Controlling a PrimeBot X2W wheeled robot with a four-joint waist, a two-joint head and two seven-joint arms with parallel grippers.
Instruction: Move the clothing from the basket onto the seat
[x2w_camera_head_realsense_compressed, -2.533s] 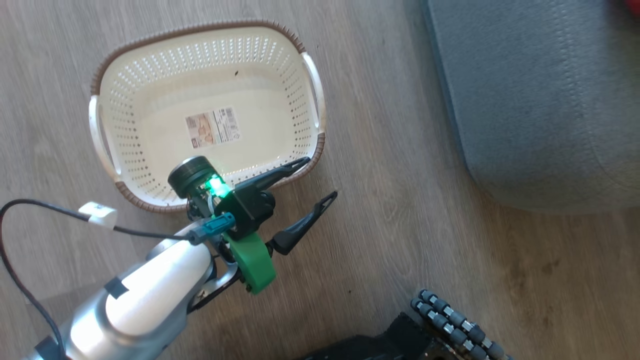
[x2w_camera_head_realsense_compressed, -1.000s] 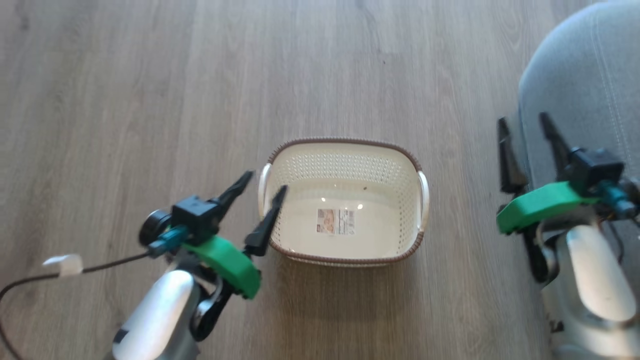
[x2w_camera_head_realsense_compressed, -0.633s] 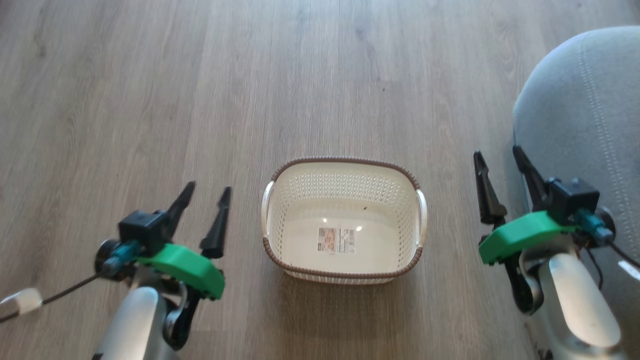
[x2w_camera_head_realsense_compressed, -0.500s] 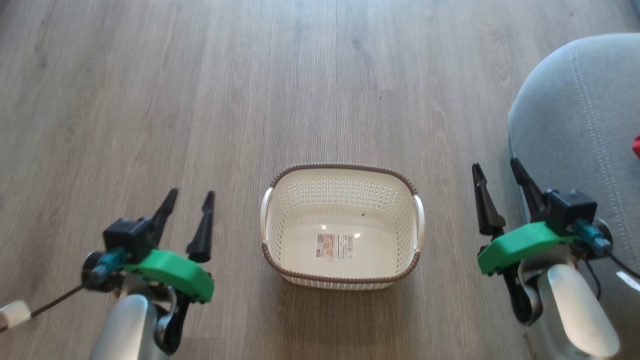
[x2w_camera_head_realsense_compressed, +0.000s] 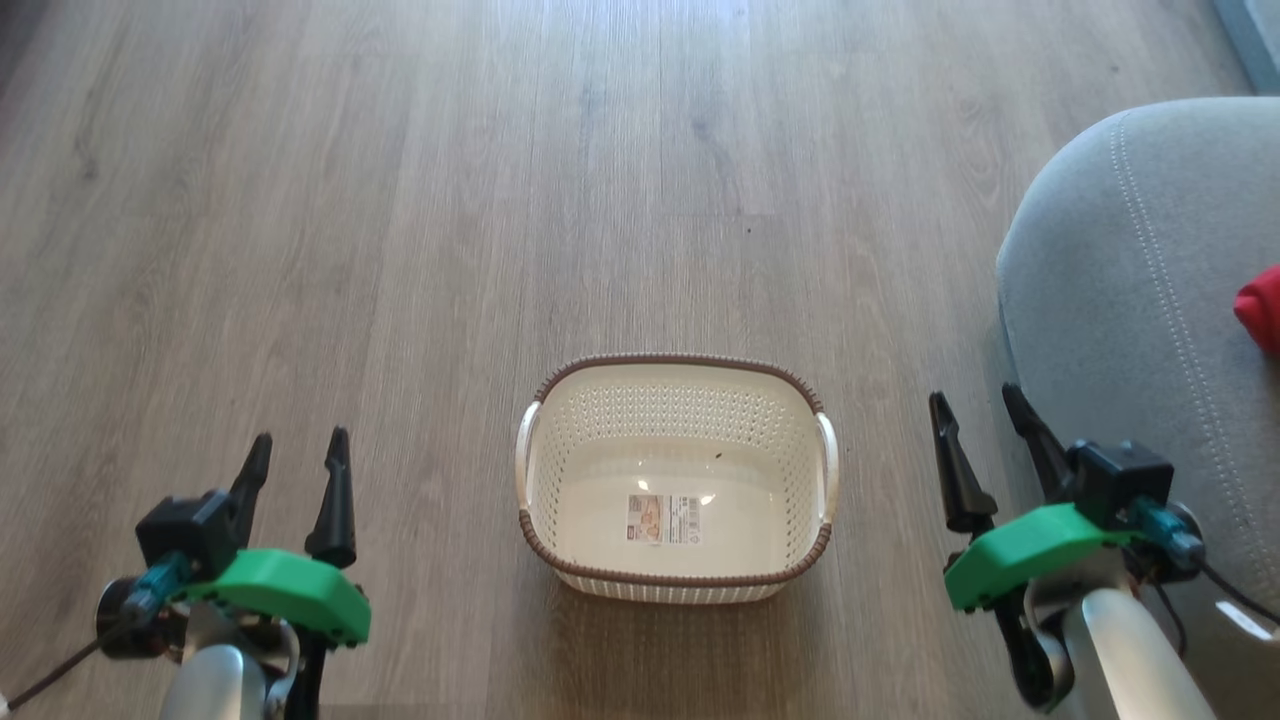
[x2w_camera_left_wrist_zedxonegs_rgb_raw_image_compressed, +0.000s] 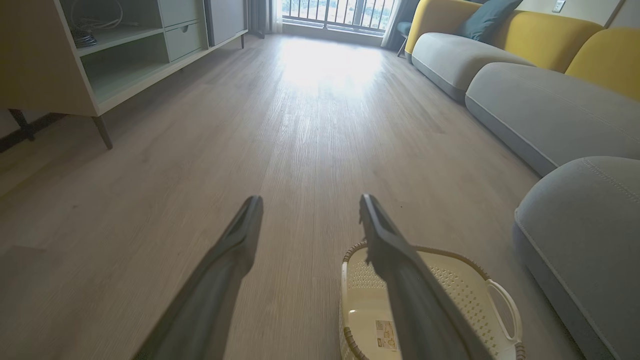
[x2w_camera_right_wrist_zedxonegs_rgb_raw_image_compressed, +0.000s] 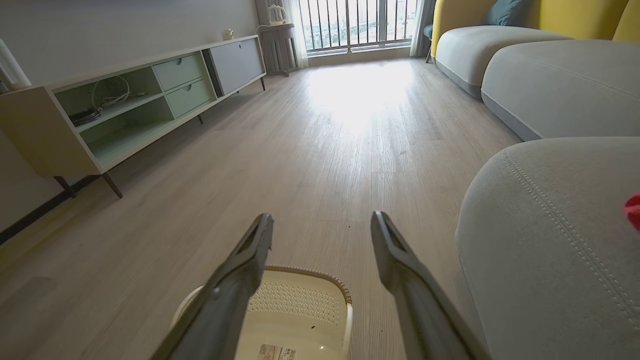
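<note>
Two grippers hang with fingers spread wide and empty: the left gripper (x2w_camera_head_realsense_compressed: 300, 440) beside the small oval cream perforated plastic basket (x2w_camera_head_realsense_compressed: 680, 360), the right gripper (x2w_camera_head_realsense_compressed: 973, 396) between it and the large light grey upholstered seat (x2w_camera_head_realsense_compressed: 1130, 300). The soft bright red clothing (x2w_camera_head_realsense_compressed: 1262, 310) lies on the seat, so the transfer looks done. Judging by that, the next move calls only for resting clear.

1. A printed label (x2w_camera_head_realsense_compressed: 664, 519) lies on the inside bottom of the basket (x2w_camera_head_realsense_compressed: 680, 361) in front of me; its print is too small and blurred for me to read.
2. I can read no other text.
</note>
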